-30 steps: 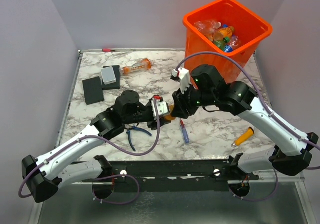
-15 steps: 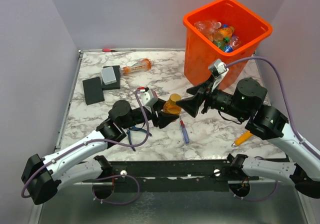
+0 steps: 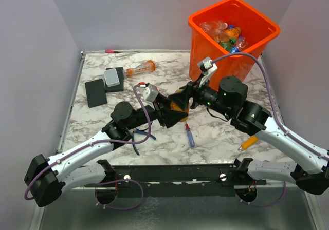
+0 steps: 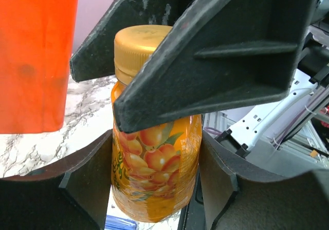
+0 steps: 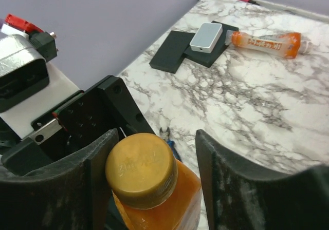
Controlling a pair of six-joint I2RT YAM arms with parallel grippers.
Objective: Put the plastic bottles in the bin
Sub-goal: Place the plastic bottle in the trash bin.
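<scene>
Left gripper [image 3: 173,113]: I see it clamped on the bottle [image 4: 154,158]
Right gripper [image 5: 153,155]: jaws spread round the cap [image 5: 141,169], not gripping
Bin [image 3: 205,50]: just beyond

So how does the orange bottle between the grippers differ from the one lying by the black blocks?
The held bottle is up off the table, pinched in the left gripper; the lying bottle rests on its side on the marble, one end touching a black block. The held bottle has a fruit-print label and gold cap; the lying bottle has a pale band with red print. Both are small orange plastic bottles, not yet in the bin.
</scene>
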